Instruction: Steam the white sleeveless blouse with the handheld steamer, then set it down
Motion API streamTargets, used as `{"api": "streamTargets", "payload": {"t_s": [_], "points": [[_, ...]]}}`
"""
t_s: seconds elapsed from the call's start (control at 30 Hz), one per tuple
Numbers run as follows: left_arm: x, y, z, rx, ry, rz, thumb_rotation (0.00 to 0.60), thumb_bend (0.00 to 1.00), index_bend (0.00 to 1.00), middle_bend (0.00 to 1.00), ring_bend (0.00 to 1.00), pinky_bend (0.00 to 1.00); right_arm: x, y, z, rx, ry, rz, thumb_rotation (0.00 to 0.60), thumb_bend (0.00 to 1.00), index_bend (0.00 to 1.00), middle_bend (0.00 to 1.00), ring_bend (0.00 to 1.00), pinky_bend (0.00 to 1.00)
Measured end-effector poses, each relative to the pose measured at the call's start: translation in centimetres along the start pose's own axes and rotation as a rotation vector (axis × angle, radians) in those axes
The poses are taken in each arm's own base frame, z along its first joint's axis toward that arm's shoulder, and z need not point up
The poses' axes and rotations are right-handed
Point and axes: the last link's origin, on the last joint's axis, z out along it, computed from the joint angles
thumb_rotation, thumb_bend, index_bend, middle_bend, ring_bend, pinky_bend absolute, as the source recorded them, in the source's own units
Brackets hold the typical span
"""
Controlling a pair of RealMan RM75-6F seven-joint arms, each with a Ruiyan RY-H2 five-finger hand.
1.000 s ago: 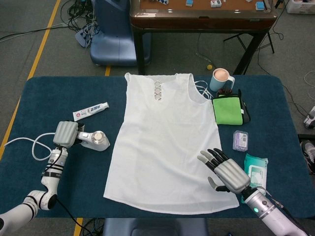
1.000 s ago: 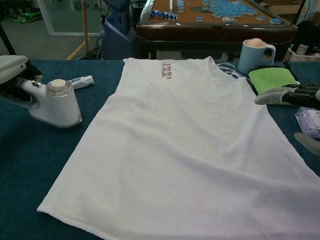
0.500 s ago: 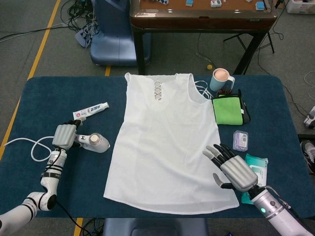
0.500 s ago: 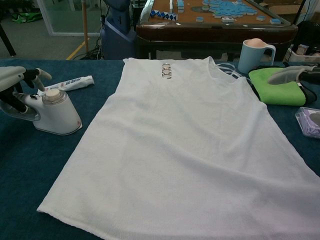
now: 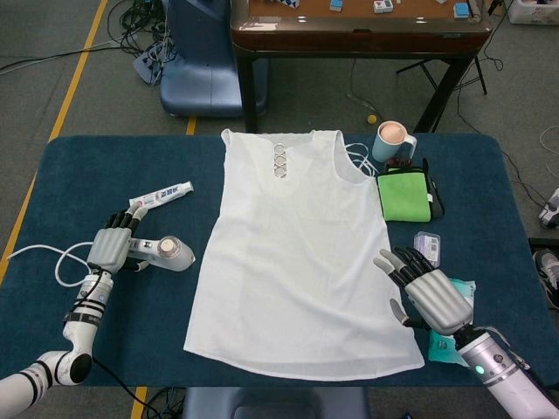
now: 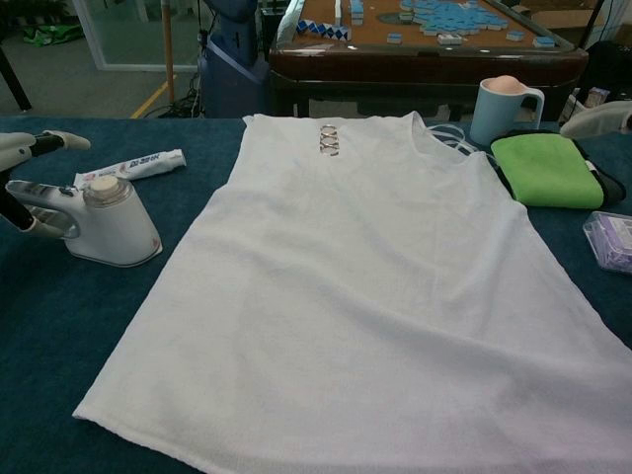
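Fingers of the left hand (image 5: 112,247) have spread off the steamer (image 5: 166,253) beside it, while the right hand (image 5: 431,292), also splayed, partly hides a packet (image 5: 452,336) beside the blouse (image 5: 297,253).

Steamer (image 5: 168,254) beside blouse (image 5: 301,253), left robot hand (image 5: 111,247) spread
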Motion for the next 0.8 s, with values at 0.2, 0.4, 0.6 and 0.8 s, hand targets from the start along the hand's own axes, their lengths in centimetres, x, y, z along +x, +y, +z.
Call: {"api": "streamTargets", "payload": {"t_s": [0.2, 0.4, 0.6, 0.8], "points": [[2.1, -0.6, -3.0, -0.004, 0.040, -0.041, 0.600, 0.09, 0.00, 0.00, 0.00, 0.06, 0.4, 1.7, -1.4, -0.080, 0.025, -0.007, 0.586, 0.57, 0.00, 0.06, 0.00, 0.00], [4.3, -2.4, -7.5, 0.002, 0.092, -0.017, 0.600, 0.08, 0.00, 0.01, 0.01, 0.07, 0.2, 3.4, -3.3, -0.170, 0.057, 0.006, 0.600, 0.46, 0.00, 0.08, 0.00, 0.00], [5.7, -4.0, -12.0, 0.043, 0.123, -0.006, 0.600, 0.08, 0.04, 0.04, 0.01, 0.07, -0.1, 4.7, -5.0, -0.239, 0.099, -0.004, 0.600, 0.43, 0.00, 0.08, 0.00, 0.00], [6.3, -5.3, -15.9, 0.098, 0.138, 0.003, 0.600, 0.09, 0.06, 0.07, 0.02, 0.07, -0.1, 5.3, -6.4, -0.280, 0.145, -0.020, 0.600, 0.43, 0.00, 0.08, 0.00, 0.00]]}}
